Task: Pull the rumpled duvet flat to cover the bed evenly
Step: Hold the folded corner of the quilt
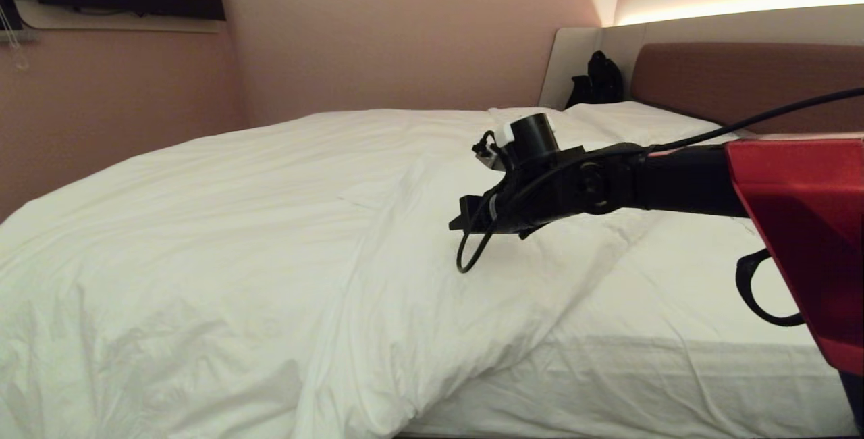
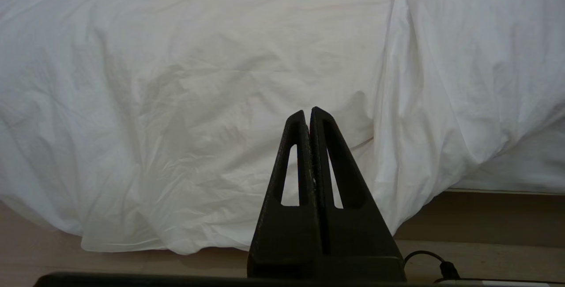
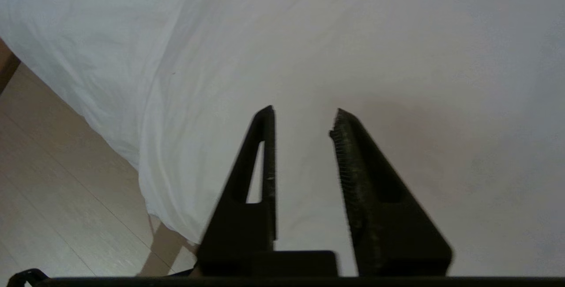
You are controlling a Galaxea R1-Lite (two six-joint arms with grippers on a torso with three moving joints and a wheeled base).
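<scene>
Your duvet [image 1: 270, 236] lies bunched toward the left of the bed [image 1: 675, 358], one edge spilling over the near side, bare sheet at right. It looks soft, bulky and limp, so pinch a thick fold at that diagonal edge. The right claw [image 3: 302, 123] hovers above it, partly parted and empty; the left claw [image 2: 308, 117] is pressed closed, holding nothing.

Duvet [image 1: 236, 223]: soft matt creased white cloth; right gripper [image 3: 303, 121]: matt black plastic w/ ribbed pad.
</scene>
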